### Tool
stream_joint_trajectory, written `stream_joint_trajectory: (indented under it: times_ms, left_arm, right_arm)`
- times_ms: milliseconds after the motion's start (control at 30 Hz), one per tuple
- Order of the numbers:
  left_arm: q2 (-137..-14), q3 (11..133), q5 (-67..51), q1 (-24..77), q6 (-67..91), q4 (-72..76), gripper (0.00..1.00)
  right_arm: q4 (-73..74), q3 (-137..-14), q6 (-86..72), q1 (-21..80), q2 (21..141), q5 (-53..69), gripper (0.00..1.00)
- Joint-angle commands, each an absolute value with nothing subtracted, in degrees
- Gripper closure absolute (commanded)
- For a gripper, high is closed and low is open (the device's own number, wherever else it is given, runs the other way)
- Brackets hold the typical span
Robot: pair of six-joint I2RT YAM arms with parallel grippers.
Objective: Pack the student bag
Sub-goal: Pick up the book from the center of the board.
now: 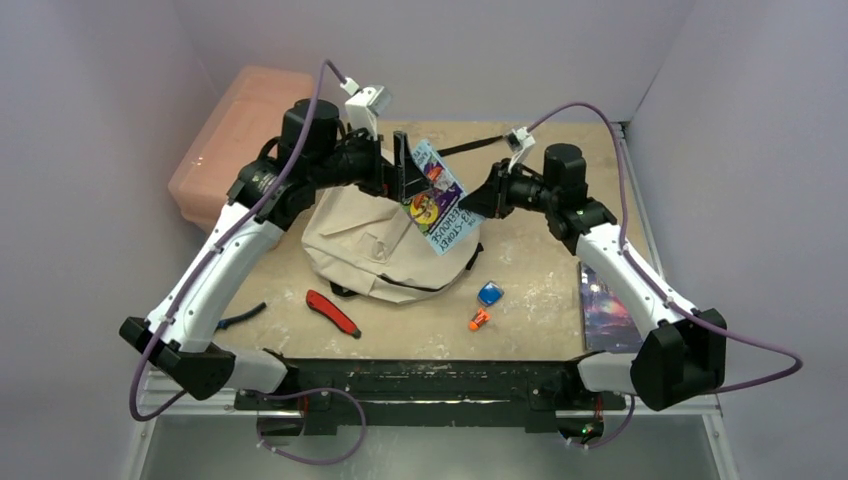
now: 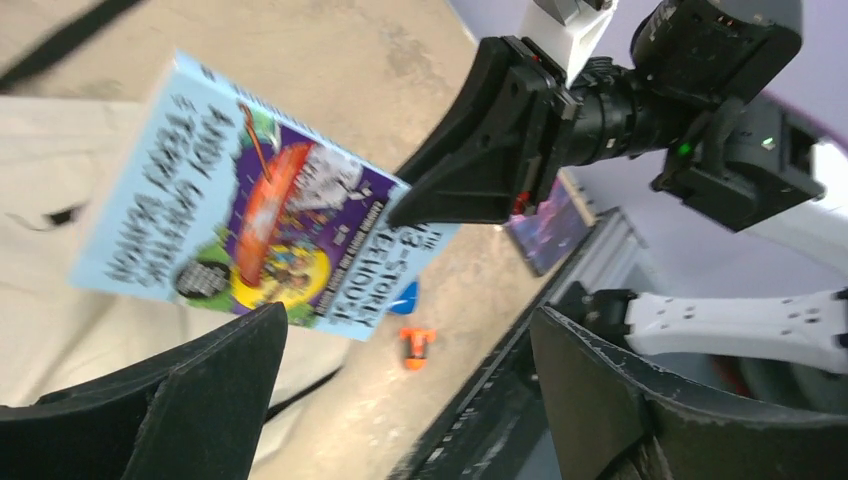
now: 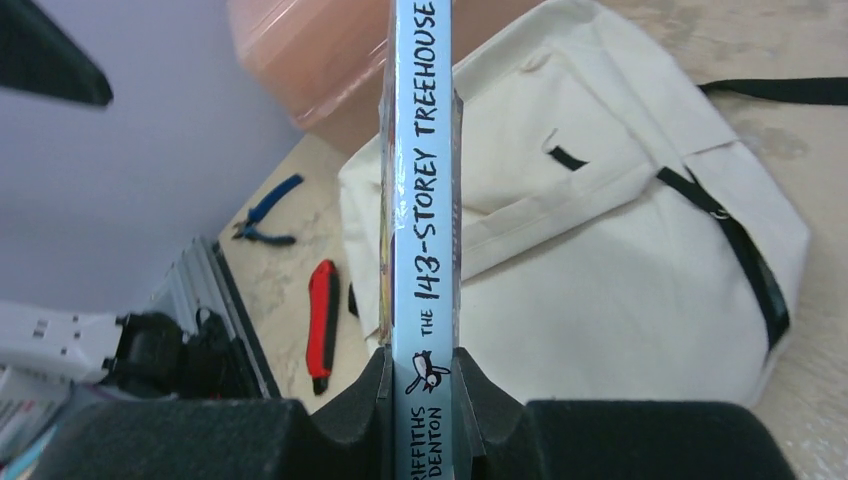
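Observation:
The beige student bag point(image 1: 360, 240) lies flat in the middle of the table, and shows in the right wrist view point(image 3: 620, 250) and the left wrist view point(image 2: 60, 150). My right gripper point(image 1: 478, 203) is shut on a light-blue paperback book point(image 1: 437, 200) and holds it tilted in the air over the bag's right side. In the right wrist view the jaws point(image 3: 422, 365) clamp the book's spine point(image 3: 420, 180). My left gripper point(image 1: 403, 170) is open just left of the book, not touching it. In its own view point(image 2: 405, 320) its fingers are spread wide below the book's cover point(image 2: 250, 230).
A pink plastic box point(image 1: 235, 130) stands at the back left. A red utility knife point(image 1: 332, 312), blue pliers point(image 1: 240, 316), a small blue item point(image 1: 489, 293) and a small orange item point(image 1: 479, 320) lie in front of the bag. A dark notebook point(image 1: 605, 310) lies at the right edge.

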State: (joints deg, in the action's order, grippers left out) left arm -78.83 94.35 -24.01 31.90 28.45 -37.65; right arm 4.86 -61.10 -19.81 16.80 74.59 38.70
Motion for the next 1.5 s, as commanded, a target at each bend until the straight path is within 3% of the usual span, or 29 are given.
stream_joint_trajectory:
  times_ms: [0, 200, 400, 600, 800, 867, 933, 1067, 1333, 1467]
  left_arm:
    - [-75.3, 99.92, -17.98, 31.9, 9.87, -51.21, 0.09]
    - [-69.55, 95.36, -17.55, 31.9, -3.12, -53.04, 0.02]
    - [-71.54, 96.59, -13.67, 31.77, -1.1, -58.24, 0.0]
    - [-69.32, 93.61, -34.59, 25.5, 7.02, -56.12, 0.0]
    - [-67.9, 87.54, -52.72, 22.24, 14.64, -50.53, 0.0]
    - [-67.1, 84.2, -56.53, 22.24, 16.77, -47.64, 0.03]
    - [-65.69, 80.98, -57.53, 22.19, 18.5, -45.06, 0.05]
    - [-63.1, 77.13, -57.0, 22.23, 20.03, -43.07, 0.11]
    - [-63.99, 73.93, -48.99, 22.24, 22.56, -41.79, 0.54]
    - [-66.67, 74.58, -49.29, 22.3, 23.54, -40.24, 0.99]
  right_arm:
    - [5.22, -64.97, -8.95, 20.61, 72.54, 48.51, 1.0]
    - [7.22, -64.37, -2.8, 26.47, 73.71, 60.21, 1.0]
    - [12.18, -66.01, 5.48, 29.63, 76.19, 69.27, 1.0]
    - [17.3, -69.02, 10.77, 29.63, 79.28, 81.11, 1.0]
    - [35.5, -76.42, 26.14, 29.12, 83.63, 87.76, 1.0]
    - [51.15, -81.61, 40.29, 27.58, 87.32, 91.19, 1.0]
    - [75.71, -89.03, 63.3, 24.76, 93.43, 93.56, 1.0]
    - [78.23, -90.73, 65.81, 23.65, 96.49, 93.56, 1.0]
    - [78.39, -93.21, 61.26, 22.43, 98.0, 93.52, 1.0]
    - [78.33, -94.33, 59.0, 22.01, 97.66, 93.47, 1.0]
